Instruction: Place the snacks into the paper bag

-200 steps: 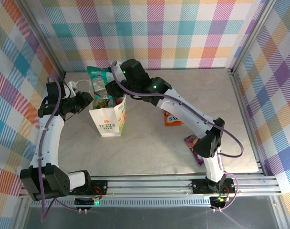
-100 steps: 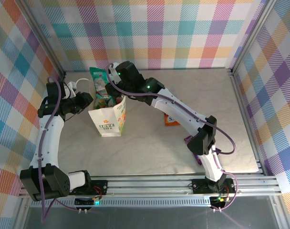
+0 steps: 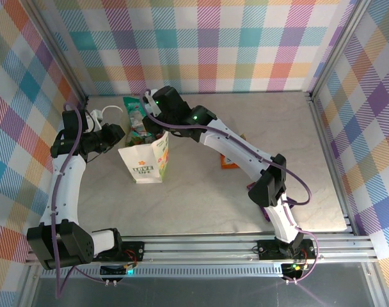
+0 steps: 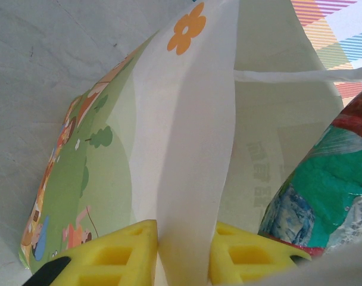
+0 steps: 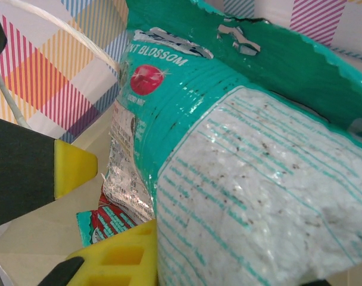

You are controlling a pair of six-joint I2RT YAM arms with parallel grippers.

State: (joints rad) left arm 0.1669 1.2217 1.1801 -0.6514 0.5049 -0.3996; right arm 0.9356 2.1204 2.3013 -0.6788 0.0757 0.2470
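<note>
The paper bag point(image 3: 143, 165) stands open at the table's left, one wall pinched between the left gripper's point(image 4: 182, 256) yellow pads. A teal snack packet point(image 5: 228, 149) marked "BLOSSOM" hangs lengthwise at its mouth, lower end inside. The right gripper point(image 3: 145, 121), clamped on that packet, sits just above the opening, so the release looks straight down; the bag's green lettering seems to end "LIFE".

Top view: fixed, high behind the near edge, looking down over the whole table point(image 3: 201, 204). Left wrist: close against the paper bag point(image 4: 193, 149) wall. Right wrist: close against the teal packet point(image 5: 240, 149). Shared: bag, packet.
</note>
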